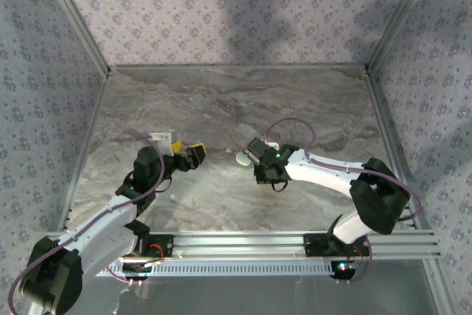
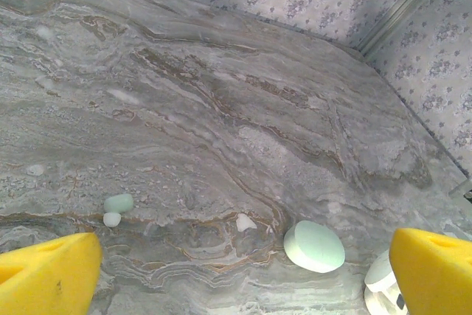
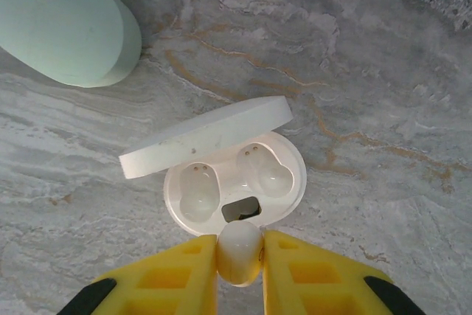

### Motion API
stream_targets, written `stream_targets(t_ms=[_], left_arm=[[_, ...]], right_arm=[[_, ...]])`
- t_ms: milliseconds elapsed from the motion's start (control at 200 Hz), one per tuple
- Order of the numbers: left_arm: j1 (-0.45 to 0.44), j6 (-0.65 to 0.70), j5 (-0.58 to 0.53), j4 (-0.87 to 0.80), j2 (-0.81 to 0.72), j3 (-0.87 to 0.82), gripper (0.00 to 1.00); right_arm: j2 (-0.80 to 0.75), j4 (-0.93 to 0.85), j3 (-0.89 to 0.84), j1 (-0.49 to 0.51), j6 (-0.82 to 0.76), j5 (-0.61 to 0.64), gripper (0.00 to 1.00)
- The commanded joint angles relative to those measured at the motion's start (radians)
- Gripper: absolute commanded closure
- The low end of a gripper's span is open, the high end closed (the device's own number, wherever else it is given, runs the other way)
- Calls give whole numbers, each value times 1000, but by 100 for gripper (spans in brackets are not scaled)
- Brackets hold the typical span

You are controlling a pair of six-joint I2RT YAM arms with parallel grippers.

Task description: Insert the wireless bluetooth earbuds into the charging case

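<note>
Grey marble-patterned surface [image 1: 221,101] lies under both arms in the top view. There we find the left pincer [image 1: 193,155] and the right pincer [image 1: 256,156] facing each other, with a pale mint oval pebble-shaped case [image 1: 241,158] just beside the right one.

From the left wrist, we see the left pincer spread wide, its yellow fingers [image 2: 44,274] gripping nothing. On the surface beyond lie the mint case, a loose white plastic earbud [image 2: 243,222], and farther left a tiny mint piece [image 2: 118,203] touching a tiny white piece [image 2: 112,219].

From the right wrist, we see the right pincer pinching a small glossy white earbud [image 3: 239,252] at the near rim of the open white round charging case [image 3: 243,178], its lid [image 3: 206,136] raised.
</note>
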Motion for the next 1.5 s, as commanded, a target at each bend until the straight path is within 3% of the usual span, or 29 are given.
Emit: stream_targets(t_ms=[0,1494], left_arm=[[-6,1,16,36,0,17,0],[-6,-4,15,31,-14,14,0]], right_arm=[[24,1,29,-3,-17,-7,78],[86,0,81,-2,-29,-35,71]])
